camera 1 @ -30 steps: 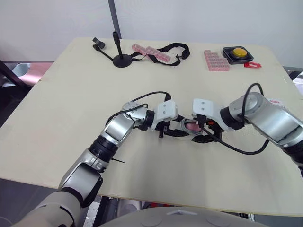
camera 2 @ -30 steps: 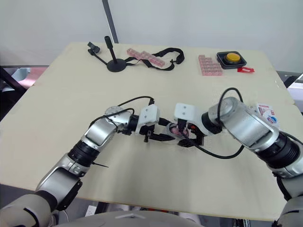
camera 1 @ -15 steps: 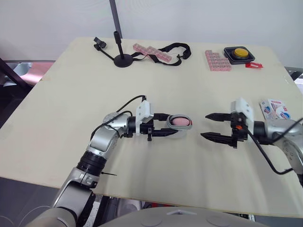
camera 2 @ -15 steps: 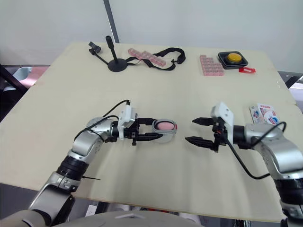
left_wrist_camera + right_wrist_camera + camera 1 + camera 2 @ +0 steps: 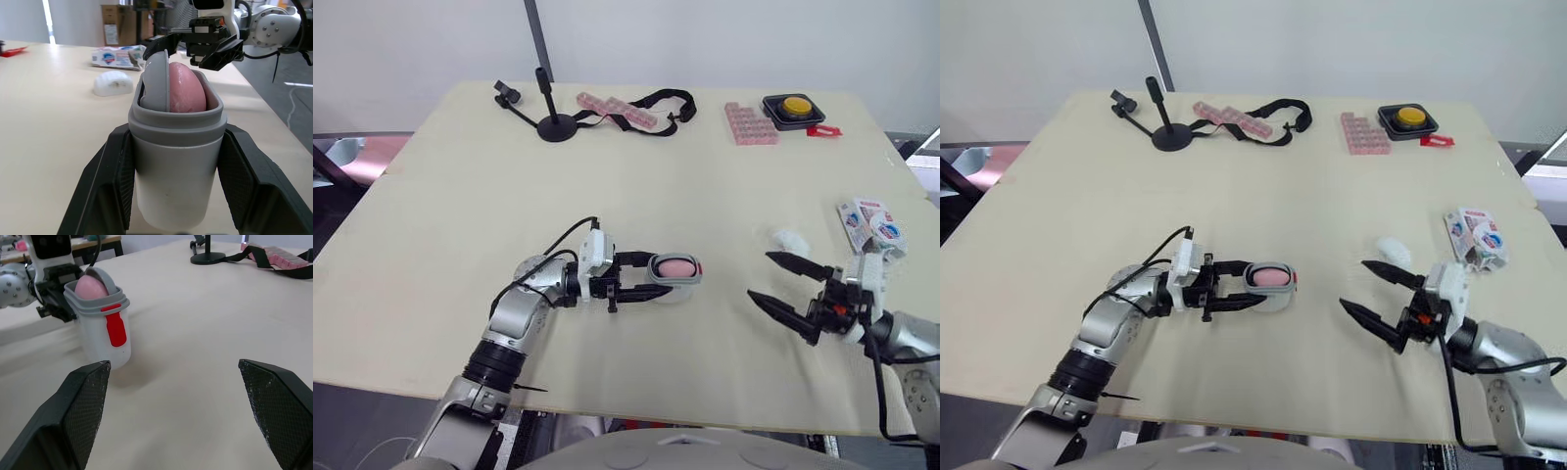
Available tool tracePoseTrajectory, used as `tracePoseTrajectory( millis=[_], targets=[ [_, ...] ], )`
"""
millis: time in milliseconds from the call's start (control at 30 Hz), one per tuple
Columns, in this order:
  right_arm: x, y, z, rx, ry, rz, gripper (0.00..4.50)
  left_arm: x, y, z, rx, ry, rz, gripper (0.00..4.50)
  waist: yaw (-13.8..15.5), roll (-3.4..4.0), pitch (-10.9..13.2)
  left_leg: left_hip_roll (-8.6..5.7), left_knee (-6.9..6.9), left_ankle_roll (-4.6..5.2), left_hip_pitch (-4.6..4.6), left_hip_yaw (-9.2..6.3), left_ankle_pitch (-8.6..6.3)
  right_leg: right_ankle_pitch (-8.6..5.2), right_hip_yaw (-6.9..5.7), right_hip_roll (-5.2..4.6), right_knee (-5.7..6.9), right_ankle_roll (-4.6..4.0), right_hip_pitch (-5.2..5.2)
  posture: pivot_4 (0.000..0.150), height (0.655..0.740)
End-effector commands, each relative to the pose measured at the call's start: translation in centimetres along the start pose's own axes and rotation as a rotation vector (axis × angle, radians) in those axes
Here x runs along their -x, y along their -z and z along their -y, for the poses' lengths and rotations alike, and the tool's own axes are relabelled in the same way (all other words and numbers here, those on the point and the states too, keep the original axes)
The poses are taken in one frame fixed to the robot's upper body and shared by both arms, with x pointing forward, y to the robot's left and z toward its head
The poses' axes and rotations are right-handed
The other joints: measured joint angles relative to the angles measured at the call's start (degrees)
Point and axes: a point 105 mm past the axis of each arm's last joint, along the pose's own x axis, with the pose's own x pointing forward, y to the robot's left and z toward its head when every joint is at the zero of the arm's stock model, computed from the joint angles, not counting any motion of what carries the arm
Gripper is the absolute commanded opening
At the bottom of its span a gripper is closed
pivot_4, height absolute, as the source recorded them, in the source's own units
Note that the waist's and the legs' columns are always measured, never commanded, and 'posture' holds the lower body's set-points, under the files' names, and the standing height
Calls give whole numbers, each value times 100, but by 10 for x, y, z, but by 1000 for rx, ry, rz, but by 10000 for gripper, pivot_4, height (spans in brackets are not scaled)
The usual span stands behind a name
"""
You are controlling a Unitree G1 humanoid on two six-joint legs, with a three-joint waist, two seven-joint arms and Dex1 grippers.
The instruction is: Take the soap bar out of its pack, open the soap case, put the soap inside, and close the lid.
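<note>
Left end effector [image 5: 660, 275] clamps the case [image 5: 677, 282] upright above the surface [image 5: 607, 176], pink soap [image 5: 677, 265] inside, while the right end effector [image 5: 760, 275] gapes empty, well apart; lid-closing wants the case held steady.

The grey soap case [image 5: 674, 292], red-clasped, is held up, open, near the middle of the table [image 5: 705, 166], with the pink soap bar [image 5: 677, 265] upright inside. The white-and-blue pack [image 5: 871, 220] lies near the table's right edge.

The soap [image 5: 676, 264] sits in the soap case [image 5: 672, 284] toward the table's [image 5: 705, 166] front edge; the pack [image 5: 871, 220] lies by its right edge.
</note>
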Motion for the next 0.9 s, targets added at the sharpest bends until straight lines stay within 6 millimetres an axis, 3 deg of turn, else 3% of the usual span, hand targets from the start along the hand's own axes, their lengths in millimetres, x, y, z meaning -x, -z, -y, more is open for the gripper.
tracePoseTrajectory(
  millis=[33, 167, 433, 567, 733, 900],
  targets=[
    [-1, -7, 0, 80, -1, 18, 44640, 2, 0, 4, -24, 49, 0, 18726, -36, 0, 0, 0, 0, 0, 1, 0, 0, 0, 0, -1, 0, 0, 2, 1500, 7395],
    [9, -7, 13, 135, 80, 9, 44640, 5, 7, 7, -37, 82, -21, 18726, -46, 1, 0, 0, -2, 9, 7, -1, -4, 0, -3, -2, -6, 0, 12, 1500, 7395],
    [94, 1, 46, 73, 463, -23, 44640, 1, 8, 0, -90, 82, -20, 18726, -15, 3, -2, -17, -3, 20, 4, -7, -5, 1, -17, -23, -34, 1, 29, 1500, 7395],
    [125, 10, 52, 32, 590, -44, 44640, 2, 7, -5, -94, 68, -20, 18726, -75, 5, -3, -18, -22, 38, 5, -6, -16, 0, -18, -24, -41, 1, 48, 1500, 7395],
    [140, 23, 49, -16, 614, -109, 44640, 0, 6, -3, -93, 77, -15, 18726, -81, 14, -8, -18, -29, 45, 9, -6, -15, 0, -19, -24, -44, 1, 53, 1500, 7395],
    [136, 13, 63, -23, 576, -174, 44640, 0, 5, -4, -89, 68, -7, 18726, -96, 32, -18, -21, -29, 49, 10, -6, -13, 1, -19, -27, -45, 1, 55, 1500, 7395]
  ],
)
